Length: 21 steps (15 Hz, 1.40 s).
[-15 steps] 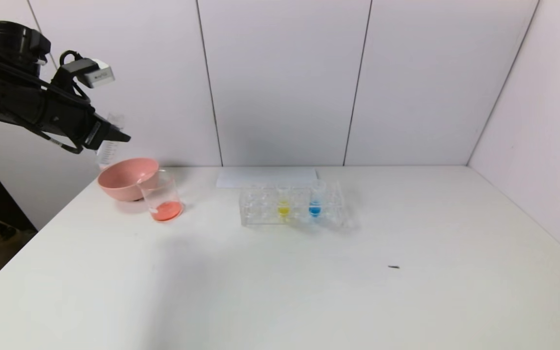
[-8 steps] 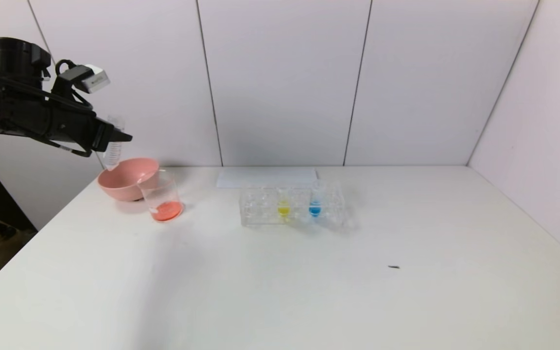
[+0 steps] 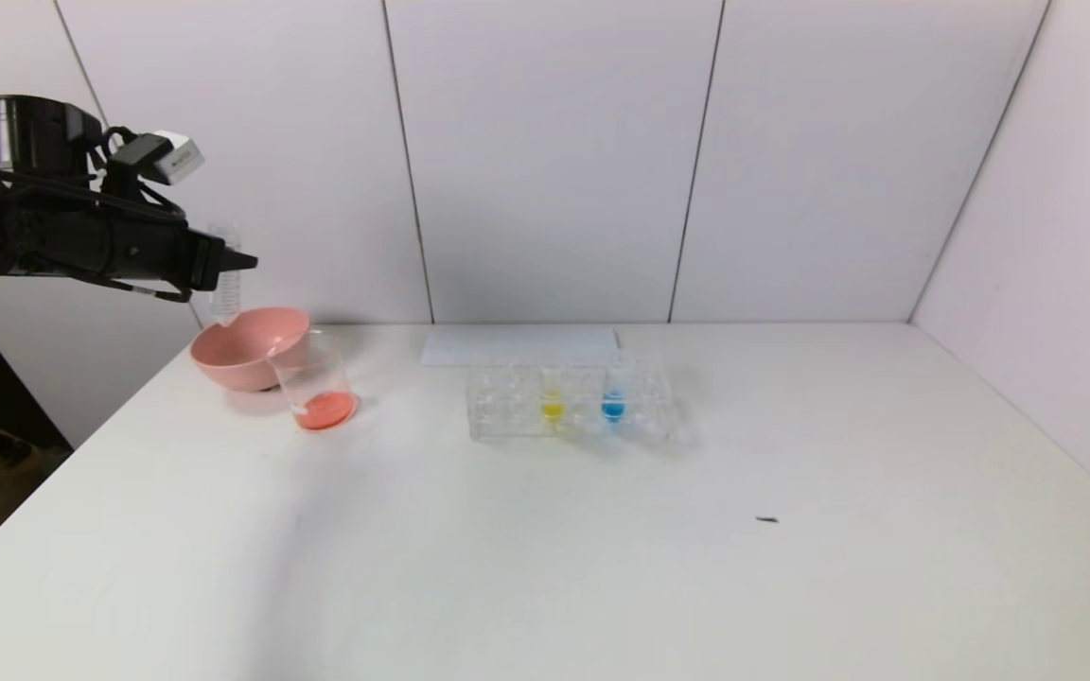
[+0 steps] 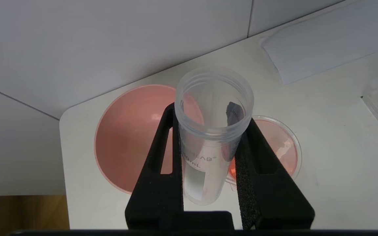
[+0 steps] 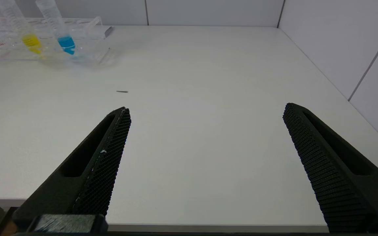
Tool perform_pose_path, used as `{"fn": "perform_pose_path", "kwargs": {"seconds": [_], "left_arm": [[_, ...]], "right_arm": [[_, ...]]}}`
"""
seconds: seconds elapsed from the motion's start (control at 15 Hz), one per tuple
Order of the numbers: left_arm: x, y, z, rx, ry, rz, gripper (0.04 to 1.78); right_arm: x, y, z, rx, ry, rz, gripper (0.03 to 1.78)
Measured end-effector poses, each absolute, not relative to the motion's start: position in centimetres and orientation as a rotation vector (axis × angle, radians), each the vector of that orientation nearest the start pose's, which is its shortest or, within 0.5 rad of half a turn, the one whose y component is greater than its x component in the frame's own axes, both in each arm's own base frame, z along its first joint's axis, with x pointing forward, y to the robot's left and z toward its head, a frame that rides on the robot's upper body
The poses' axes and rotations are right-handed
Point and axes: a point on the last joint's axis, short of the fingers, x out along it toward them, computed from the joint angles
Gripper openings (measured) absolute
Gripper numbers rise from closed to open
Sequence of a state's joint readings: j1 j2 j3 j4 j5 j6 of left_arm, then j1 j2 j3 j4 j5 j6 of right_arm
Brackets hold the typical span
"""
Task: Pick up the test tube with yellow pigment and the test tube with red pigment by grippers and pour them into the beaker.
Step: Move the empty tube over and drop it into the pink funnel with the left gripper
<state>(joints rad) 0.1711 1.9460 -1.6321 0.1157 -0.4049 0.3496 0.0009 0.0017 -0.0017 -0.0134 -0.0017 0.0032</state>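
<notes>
left gripper (image 3: 223,267): raised over the far left part of the surface (image 3: 545,567), above the pink bowl (image 3: 242,352); jaws clamped on an empty clear tube (image 4: 208,131), open mouth up, upright, lower end hanging above the bowl's rim. no liquid visible inside this tube, so presumably the test tube with red pigment, emptied.

beaker (image 3: 316,383): upright on the surface, just off the bowl's near right side, red-orange liquid pooled in the bottom.

test tube with yellow pigment (image 3: 552,395): seated upright in the clear rack (image 3: 507,416) near the surface's middle, just beside a tube with blue liquid (image 3: 613,392) on its right. white sheet (image 3: 518,345) flat behind the rack.

right gripper (image 5: 205,113): low at the near right edge of the surface, well apart from the rack; jaws spread wide, nothing between them. small dark speck (image 3: 766,519) on the surface ahead of it.
</notes>
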Motion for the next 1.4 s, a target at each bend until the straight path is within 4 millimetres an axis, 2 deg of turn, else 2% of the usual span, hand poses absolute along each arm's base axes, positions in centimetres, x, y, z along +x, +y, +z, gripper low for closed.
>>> {"fn": "perform_pose_path", "kwargs": {"seconds": [0.47, 0.93, 1.4], "left_arm": [[40.5, 6.8, 23.6, 0.129, 0.34, -0.259, 0.46], [42.5, 8.3, 21.5, 0.11, 0.294, -0.224, 0.46], [45.8, 9.8, 18.8, 0.09, 0.233, -0.228, 0.46]], "right_arm": [[-2.3, 0.0, 7.7, 0.003, -0.013, 0.0, 1.7], [-2.3, 0.0, 7.7, 0.003, -0.013, -0.001, 1.7], [-2.3, 0.0, 7.7, 0.003, -0.013, -0.001, 1.7]]}}
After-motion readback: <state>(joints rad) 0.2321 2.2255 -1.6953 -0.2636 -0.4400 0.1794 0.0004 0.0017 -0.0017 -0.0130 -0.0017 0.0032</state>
